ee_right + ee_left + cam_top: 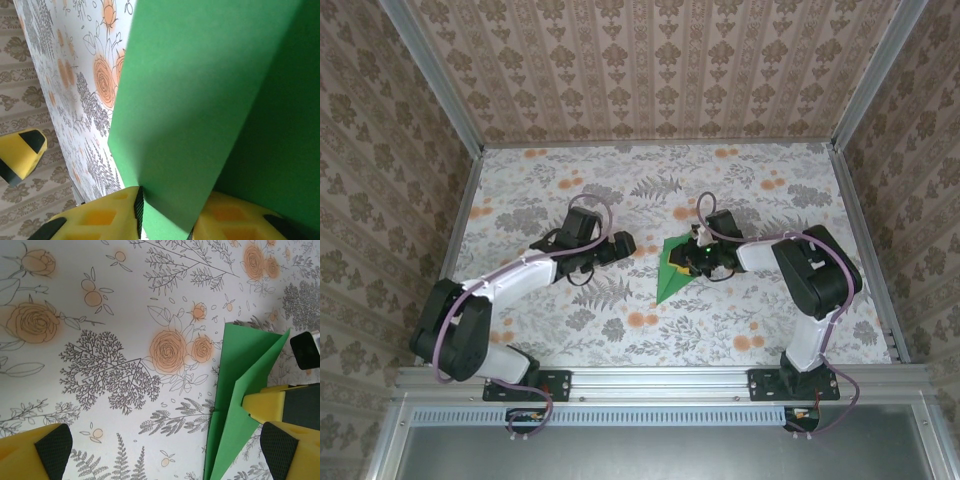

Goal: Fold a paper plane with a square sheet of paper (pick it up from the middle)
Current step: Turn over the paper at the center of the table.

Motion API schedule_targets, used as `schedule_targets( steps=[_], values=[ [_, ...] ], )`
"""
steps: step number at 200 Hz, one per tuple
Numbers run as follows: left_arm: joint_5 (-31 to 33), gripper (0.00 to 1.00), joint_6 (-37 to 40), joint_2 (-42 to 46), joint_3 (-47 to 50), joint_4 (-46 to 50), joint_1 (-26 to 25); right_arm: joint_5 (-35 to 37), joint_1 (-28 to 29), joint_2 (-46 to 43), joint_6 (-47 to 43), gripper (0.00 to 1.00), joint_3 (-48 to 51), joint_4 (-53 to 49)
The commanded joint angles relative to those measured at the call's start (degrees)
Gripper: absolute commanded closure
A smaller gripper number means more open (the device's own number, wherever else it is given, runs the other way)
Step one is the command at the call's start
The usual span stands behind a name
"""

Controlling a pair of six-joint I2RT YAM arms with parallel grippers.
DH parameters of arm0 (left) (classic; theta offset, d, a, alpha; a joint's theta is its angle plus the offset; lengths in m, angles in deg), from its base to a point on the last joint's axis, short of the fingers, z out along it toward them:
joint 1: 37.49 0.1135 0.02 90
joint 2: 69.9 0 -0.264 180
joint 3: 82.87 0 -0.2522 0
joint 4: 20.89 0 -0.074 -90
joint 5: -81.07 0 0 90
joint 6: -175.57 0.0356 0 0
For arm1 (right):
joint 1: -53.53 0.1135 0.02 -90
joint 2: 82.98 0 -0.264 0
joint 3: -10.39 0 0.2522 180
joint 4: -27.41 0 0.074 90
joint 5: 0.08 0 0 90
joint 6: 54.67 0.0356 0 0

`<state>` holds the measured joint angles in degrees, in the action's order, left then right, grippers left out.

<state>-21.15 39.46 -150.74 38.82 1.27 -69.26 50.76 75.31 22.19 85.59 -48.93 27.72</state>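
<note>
Right gripper (167,217), closest to the lens: its yellow fingers are pinching a folded layer of the green paper (200,100) between their black pads. From overhead, this gripper (692,258) is sitting just right of the table's middle.

Green paper (672,268): it is taking the shape of a pointed wedge, not yet a finished dart. It is lying right of centre on the floral table (570,330), with the narrow tip pointing toward the near edge and the far part sitting under the right gripper. One layer is overlapping another along a slanting fold.

Left gripper (160,455): its jaws are standing spread wide and holding nothing. It is hovering just left of the paper and not touching it.

Risks, as judged:
- Nothing is pinning the near tip. Any pull from the right gripper is likely to drag or swivel the whole sheet over the smooth covering, throwing the crease off line.
- The pinch is sitting on thin paper near an edge, so the paper is liable to slip out, or to crumple if squeezed hard.
- The folded layer is liable to spring open once freed.
- The two grippers are sitting near each other, so a left gripper coming in to press is risking a knock against the right one.
</note>
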Motion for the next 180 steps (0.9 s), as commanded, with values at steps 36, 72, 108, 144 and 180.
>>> schedule_targets(
  steps=[36, 72, 108, 144, 180],
  values=[
    [-6.83, 0.0, -2.63, 5.41, 3.12, -4.25, 1.26, 0.42, 0.46, -1.3, 3.28, 0.87, 1.39, 7.11],
    [-12.67, 0.0, -3.0, 8.12, 3.01, -4.75, 1.92, -6.04, -0.97, -3.13, 4.59, 0.89, -3.0, 12.63],
    [-19.17, 0.0, -5.66, 6.68, 3.25, -10.44, 2.21, -14.72, -1.42, -1.09, 12.58, 0.88, -9.82, 22.77],
    [-22.44, 0.0, -9.55, 5.15, 4.16, -18.16, 2.15, -18.09, -1.45, 0.97, 20.92, 0.88, -13.56, 30.85],
    [-26.15, 0.0, -13.89, 2.91, 4.04, -27.41, 2.15, -19.26, -0.89, 3.26, 28.57, 0.87, -14.25, 38.39]
  ],
)
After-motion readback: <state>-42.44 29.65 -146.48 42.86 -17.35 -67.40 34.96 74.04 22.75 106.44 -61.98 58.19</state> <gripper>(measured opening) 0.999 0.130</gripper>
